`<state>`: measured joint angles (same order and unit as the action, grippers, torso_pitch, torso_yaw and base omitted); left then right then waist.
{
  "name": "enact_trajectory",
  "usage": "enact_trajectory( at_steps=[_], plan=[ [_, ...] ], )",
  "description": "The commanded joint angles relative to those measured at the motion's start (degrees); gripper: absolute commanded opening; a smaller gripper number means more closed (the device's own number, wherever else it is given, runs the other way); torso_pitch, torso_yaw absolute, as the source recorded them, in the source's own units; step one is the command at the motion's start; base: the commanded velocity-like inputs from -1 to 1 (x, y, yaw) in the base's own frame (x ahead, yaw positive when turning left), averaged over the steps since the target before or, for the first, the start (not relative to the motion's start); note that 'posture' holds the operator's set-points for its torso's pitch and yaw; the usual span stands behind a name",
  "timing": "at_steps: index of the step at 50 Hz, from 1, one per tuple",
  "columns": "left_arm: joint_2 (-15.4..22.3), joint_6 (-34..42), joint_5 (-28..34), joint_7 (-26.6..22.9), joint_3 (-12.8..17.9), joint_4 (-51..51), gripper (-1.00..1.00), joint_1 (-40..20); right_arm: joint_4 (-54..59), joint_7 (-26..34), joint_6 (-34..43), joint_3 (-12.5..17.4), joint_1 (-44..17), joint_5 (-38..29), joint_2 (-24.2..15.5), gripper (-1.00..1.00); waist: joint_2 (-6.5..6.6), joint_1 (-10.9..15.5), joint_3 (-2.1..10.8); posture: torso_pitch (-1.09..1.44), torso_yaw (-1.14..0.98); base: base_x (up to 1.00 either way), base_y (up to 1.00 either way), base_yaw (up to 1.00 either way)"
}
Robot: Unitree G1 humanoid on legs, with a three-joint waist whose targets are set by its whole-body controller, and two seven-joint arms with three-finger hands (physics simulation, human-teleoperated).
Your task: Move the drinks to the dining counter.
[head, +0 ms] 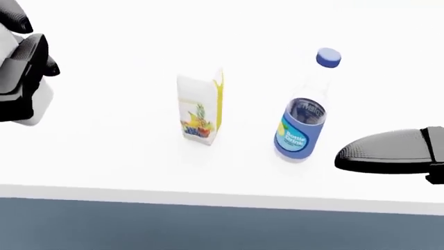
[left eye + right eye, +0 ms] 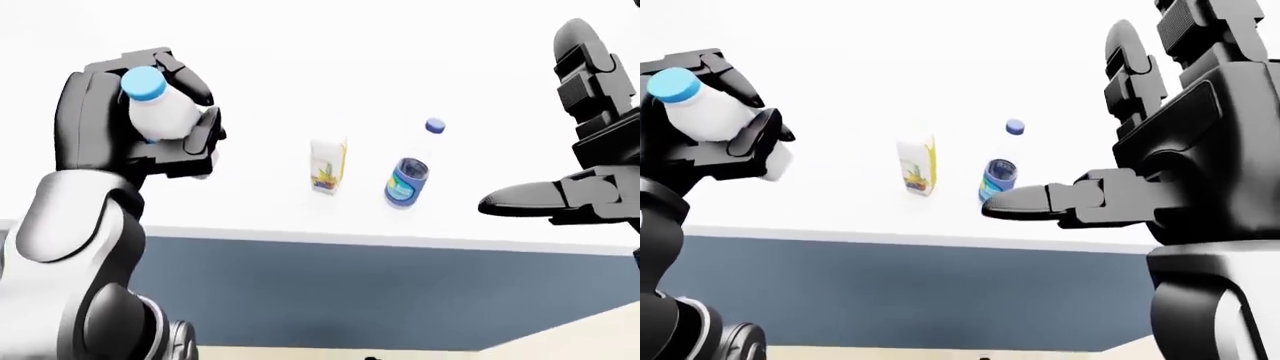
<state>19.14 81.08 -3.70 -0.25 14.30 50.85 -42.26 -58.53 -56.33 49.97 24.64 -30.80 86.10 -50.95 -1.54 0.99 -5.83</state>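
Observation:
My left hand [image 2: 135, 120] is raised at the left of the left-eye view, shut on a white bottle with a blue cap [image 2: 158, 112]. On the white counter [image 1: 229, 172] stand a white and yellow juice carton [image 1: 200, 108] and, to its right, a clear bottle with a blue cap and blue label [image 1: 303, 112]. Both stand upright and apart. My right hand [image 2: 1160, 135] is open at the right, fingers up and thumb [image 1: 389, 148] stretched left, just right of the blue-label bottle and not touching it.
The counter's edge [image 1: 222, 198] runs across the low part of the head view, with a blue-grey panel [image 2: 380, 292] under it. A strip of beige floor [image 2: 560, 337] shows at the bottom right of the left-eye view.

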Motion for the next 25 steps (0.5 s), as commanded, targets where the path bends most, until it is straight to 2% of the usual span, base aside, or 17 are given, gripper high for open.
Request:
enact_trajectory(
  at_steps=[1, 4, 5, 7, 9, 11, 14, 25],
  plan=[
    [0.1, -3.7, 0.0, 0.2, -0.3, 0.2, -1.00, -1.5, 0.4, 0.4, -0.8, 1.4, -0.5, -2.0, -0.2, 1.00, 0.70, -0.3, 1.32, 0.00, 0.00, 0.00, 0.00, 0.00],
    [-0.1, -5.4, 0.2, 0.6, -0.9, -1.6, -1.00, -1.3, 0.7, 0.1, -0.6, 1.5, -1.0, -1.6, -0.4, 1.00, -0.47, 0.3, 1.41, 0.00, 0.00, 0.00, 0.00, 0.00],
    [-0.3, -5.6, 0.4, 0.9, -1.3, -2.1, -1.00, -1.7, 0.8, 0.2, -0.6, 1.5, -1.1, -1.7, -0.4, 1.00, -1.14, 0.5, 1.50, 0.00, 0.00, 0.00, 0.00, 0.00],
    [-0.9, -6.0, 0.7, 1.6, -2.4, -3.2, -1.00, -2.5, 0.7, 0.3, -0.5, 1.5, -0.9, -2.1, -0.2, 1.00, -3.31, 1.1, 1.84, 0.00, 0.00, 0.00, 0.00, 0.00],
    [-1.4, -7.2, 1.1, 1.9, -3.4, -4.6, -1.00, -2.7, 0.8, 0.9, -0.4, 1.8, -0.4, -2.7, 0.2, 1.00, -2.59, 1.2, 1.55, 0.00, 0.00, 0.00, 0.00, 0.00],
    [-1.6, -9.9, 1.7, 2.0, -4.1, -7.7, -1.00, -2.4, 0.6, 1.0, -0.3, 1.9, -0.2, -2.8, 0.4, 1.00, -2.36, 1.2, 2.28, 0.00, 0.00, 0.00, 0.00, 0.00],
    [-1.6, -14.1, 3.1, 2.0, -4.8, -11.7, -1.00, -1.6, 0.7, 1.5, -0.2, 1.8, -0.1, -3.3, 0.6, 1.00, -1.87, 1.0, 2.61, 0.00, 0.00, 0.00, 0.00, 0.00],
    [-1.5, -19.4, 6.3, 1.2, -4.2, -18.1, -1.00, -1.3, 0.2, 0.5, 0.4, 0.9, -1.0, -2.9, 1.0, 1.00, -1.24, 0.1, 3.27, 0.00, 0.00, 0.00, 0.00, 0.00]
  ],
)
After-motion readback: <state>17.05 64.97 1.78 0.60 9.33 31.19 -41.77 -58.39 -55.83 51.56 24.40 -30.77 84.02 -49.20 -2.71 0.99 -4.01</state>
